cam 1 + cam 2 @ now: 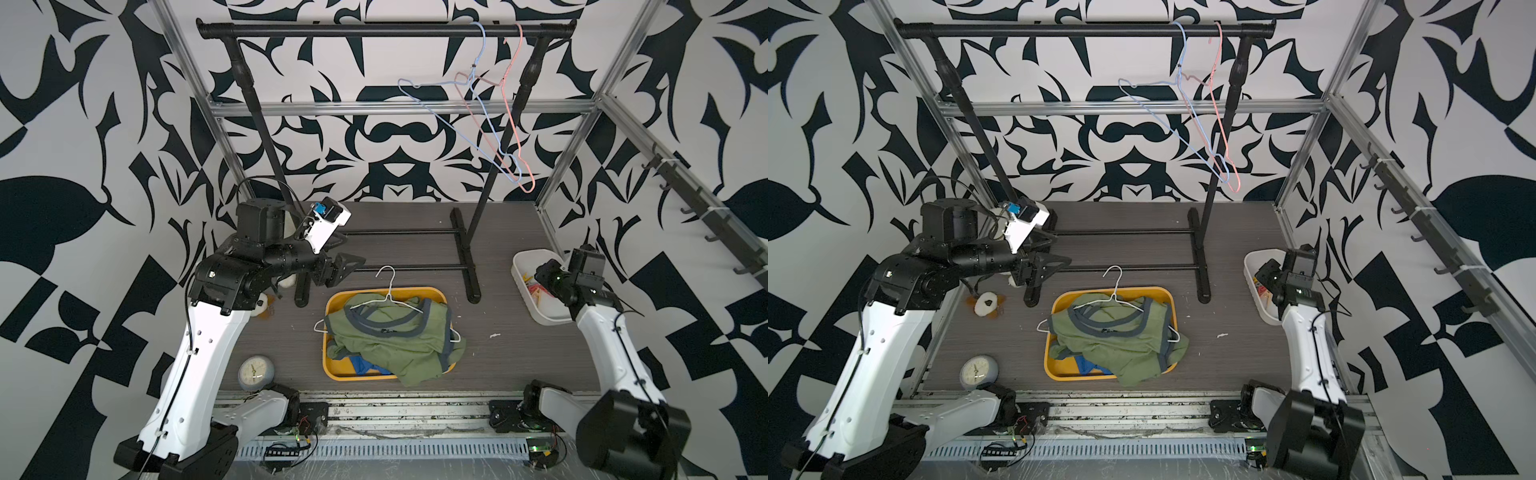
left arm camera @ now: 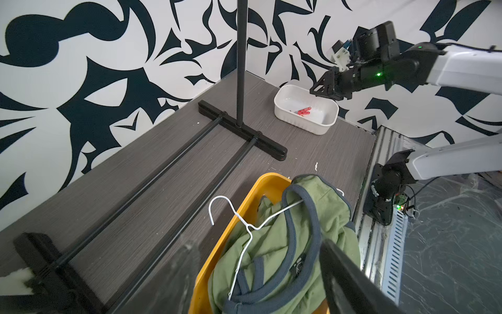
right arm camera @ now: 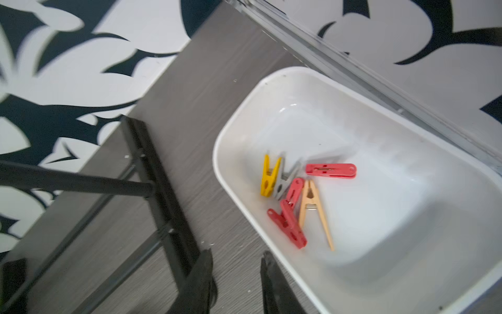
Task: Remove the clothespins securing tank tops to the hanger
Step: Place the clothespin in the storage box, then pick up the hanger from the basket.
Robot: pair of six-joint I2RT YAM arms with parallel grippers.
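Black-and-white patterned walls on three sides, grey wood-grain worktop (image 1: pixel 498 365), black clothes rack (image 1: pixel 386 30) at the back.

Clothespins (image 3: pixel 294 195): six counted, all lying loose in the white tub (image 3: pixel 407 190) at the right edge of the worktop. One is yellow, one grey, three red, one tan.

Right claw (image 3: pixel 235 258): hangs over the left rim of the tub, jaws parted, nothing between them.

Tank tops (image 1: pixel 395 336): heaped in the yellow tray (image 1: pixel 338 368) mid-worktop, olive on top and a bit of blue underneath. White hanger (image 1: pixel 388 286) is threaded through the top neckline, its hook pointing toward the rack and its long bar lying across the tray.

Left claw (image 1: pixel 349 266): released, jaws wide and empty, just behind the tray's far-left corner.

No pin shows on the cloth or the hanger, though folds may hide one. Judgement: the task looks finished. If a pin is buried in the heap, it lies back toward the base and right of the left claw, and that arm is clearly the nearer one.
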